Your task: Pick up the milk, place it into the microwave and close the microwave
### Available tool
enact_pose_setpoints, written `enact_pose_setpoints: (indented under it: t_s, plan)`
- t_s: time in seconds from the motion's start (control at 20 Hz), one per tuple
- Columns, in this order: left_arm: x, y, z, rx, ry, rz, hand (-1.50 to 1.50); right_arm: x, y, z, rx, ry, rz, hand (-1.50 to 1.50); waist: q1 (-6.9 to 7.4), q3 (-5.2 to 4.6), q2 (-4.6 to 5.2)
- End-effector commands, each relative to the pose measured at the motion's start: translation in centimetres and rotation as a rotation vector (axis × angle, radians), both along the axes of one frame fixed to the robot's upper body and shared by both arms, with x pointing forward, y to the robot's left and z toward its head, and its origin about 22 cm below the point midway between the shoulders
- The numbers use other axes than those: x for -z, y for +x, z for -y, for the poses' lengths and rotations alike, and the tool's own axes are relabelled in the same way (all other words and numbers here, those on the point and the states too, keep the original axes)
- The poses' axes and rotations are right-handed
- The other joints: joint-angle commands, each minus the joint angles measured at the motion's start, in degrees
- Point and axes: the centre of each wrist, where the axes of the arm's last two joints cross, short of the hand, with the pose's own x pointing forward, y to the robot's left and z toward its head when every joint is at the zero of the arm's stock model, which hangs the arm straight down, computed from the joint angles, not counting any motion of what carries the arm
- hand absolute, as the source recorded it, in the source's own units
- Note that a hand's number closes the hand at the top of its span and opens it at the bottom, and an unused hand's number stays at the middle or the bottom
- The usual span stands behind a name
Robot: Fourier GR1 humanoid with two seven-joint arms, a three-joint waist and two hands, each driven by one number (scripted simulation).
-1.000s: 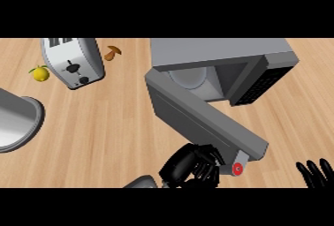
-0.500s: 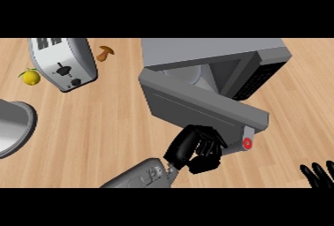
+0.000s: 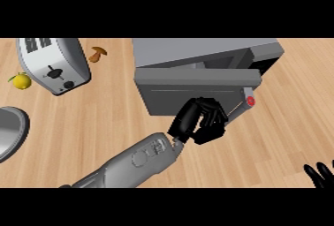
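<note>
The milk is not showing anywhere in the head view; whether it is sitting inside the microwave (image 3: 195, 55) cannot be told, since the door is covering most of the opening. The microwave is standing at the far middle of the wooden counter (image 3: 98, 119), its grey top facing up and a dark strip of its cavity showing behind the door's upper edge. The microwave door (image 3: 192, 90) is lying nearly across the front, a grey panel with a red round mark (image 3: 250, 101) at its right end.

The left hand (image 3: 199, 121) is coming in on a grey forearm (image 3: 134, 161) from the near left and is lying against the near face of the door, just left of the red mark. Its black fingers are bent and bunched together against the panel, curling round nothing that can be seen. The right hand (image 3: 321, 174) is showing only as a few black fingertips at the near right corner, pointing up and spread apart, well away from the microwave.

To the far left a toaster (image 3: 53, 66) is lying tilted on the counter, with a lemon (image 3: 21, 80) just beside its left side and a brown mushroom (image 3: 98, 54) near its right. A grey pan rim (image 3: 9, 132) is cutting into the left edge.
</note>
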Motion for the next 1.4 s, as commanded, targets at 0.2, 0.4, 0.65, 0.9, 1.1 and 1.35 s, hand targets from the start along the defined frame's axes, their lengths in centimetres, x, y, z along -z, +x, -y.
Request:
enact_pose_setpoints:
  t_s: [0.2, 0.4, 0.65, 0.9, 1.1, 1.35]
  plan:
    - [-2.5, 3.5, 0.0, -0.065, -0.091, 0.013, 1.5, -1.4, 0.5, 0.3, -0.001, -0.002, 0.014, -1.5, -1.05, 0.09, 0.64]
    - [-2.4, 4.5, -0.5, -0.093, -0.098, -0.023, 1.5, -2.5, 0.6, 0.2, 0.002, -0.025, 0.027, -1.5, -1.8, 0.02, 0.91]
    - [-2.1, 4.9, -0.9, -0.116, -0.151, -0.063, 1.5, -2.4, 0.8, 0.3, -0.011, 0.009, 0.027, -1.5, -2.99, 0.1, 1.45]
    - [-2.0, 5.2, -1.3, -0.186, -0.194, -0.093, 1.5, -3.0, 1.1, 0.0, -0.044, 0.018, 0.047, -1.5, -3.14, 0.11, 1.74]
    - [-1.9, 5.3, -1.2, -0.214, -0.189, -0.045, 1.5, -3.4, 1.3, 0.3, -0.077, -0.002, 0.053, -1.5, -3.19, 0.2, 1.62]
    - [-1.9, 5.5, -1.3, -0.239, -0.215, -0.018, 1.5, -3.9, 1.2, 0.0, -0.117, 0.019, 0.069, -1.5, -3.59, 0.17, 1.51]
